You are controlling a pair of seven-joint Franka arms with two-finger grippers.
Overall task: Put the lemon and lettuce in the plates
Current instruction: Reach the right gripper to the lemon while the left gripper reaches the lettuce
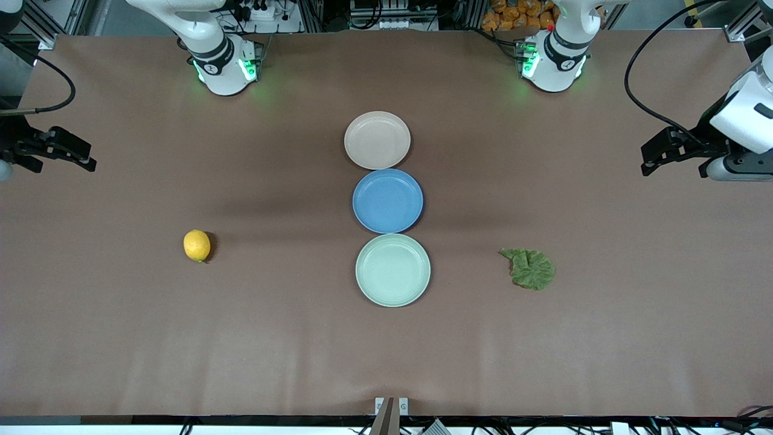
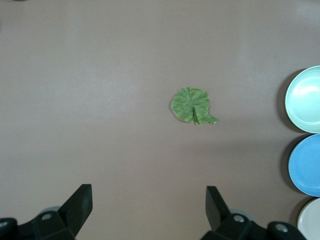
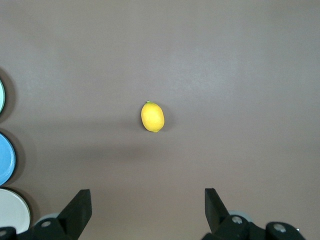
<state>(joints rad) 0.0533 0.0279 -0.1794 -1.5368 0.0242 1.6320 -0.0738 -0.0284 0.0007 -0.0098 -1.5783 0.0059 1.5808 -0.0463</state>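
The lemon (image 1: pixel 197 245) lies toward the right arm's end of the table and the lettuce (image 1: pixel 529 269) toward the left arm's end, both well apart from the beige plate (image 1: pixel 377 139) and mint plate (image 1: pixel 392 269). The left gripper (image 2: pixel 149 210) and right gripper (image 3: pixel 148 211) hang high over the table's ends, jaws wide and empty. The lemon looks firm, smooth and apt to roll, so it is best pinched across its middle; the lettuce looks light, limp and flat, best taken at a raised crinkle near the stem.

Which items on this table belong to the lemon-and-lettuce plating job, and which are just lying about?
Part of the job:
lemon
lettuce
beige plate
green plate

Just lying about:
blue plate, between the other two plates
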